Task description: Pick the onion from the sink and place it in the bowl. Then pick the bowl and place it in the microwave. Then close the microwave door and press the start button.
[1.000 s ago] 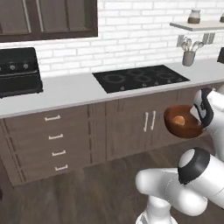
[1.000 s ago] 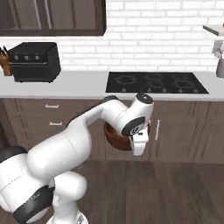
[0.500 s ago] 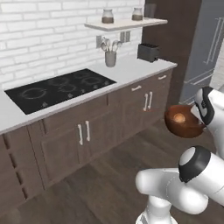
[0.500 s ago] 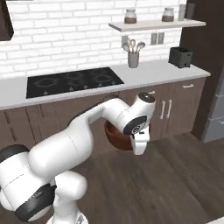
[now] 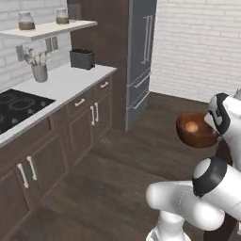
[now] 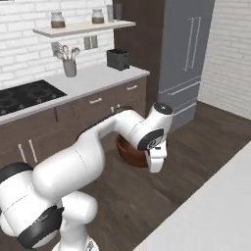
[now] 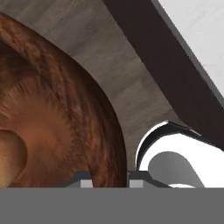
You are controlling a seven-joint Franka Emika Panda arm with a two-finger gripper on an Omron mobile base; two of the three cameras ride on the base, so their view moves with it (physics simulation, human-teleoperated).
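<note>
The glossy reddish-brown bowl (image 5: 196, 134) hangs in the air over the dark wood floor, in front of my base. The small orange-tan onion (image 5: 191, 126) lies inside it. My gripper (image 5: 213, 135) is shut on the bowl's right rim. From the right base view the bowl (image 6: 128, 151) peeks out behind my forearm, with the gripper (image 6: 153, 162) on its near side. In the hand view the bowl's wall (image 7: 65, 113) runs between my fingertips (image 7: 81, 176), and the onion (image 7: 9, 158) sits at the left edge. The sink and the microwave are out of view.
A counter with a black cooktop (image 5: 14, 109), a utensil jar (image 5: 39, 72) and a black toaster (image 5: 82, 59) runs along the left. A tall grey fridge (image 5: 141, 52) stands beyond it. A pale island top (image 6: 215, 206) lies close at my right.
The base has kept turning, so the whole scene slides left: the cooktop has gone to the left edge and the fridge and brick wall have come in. The bowl stays in my grip.
</note>
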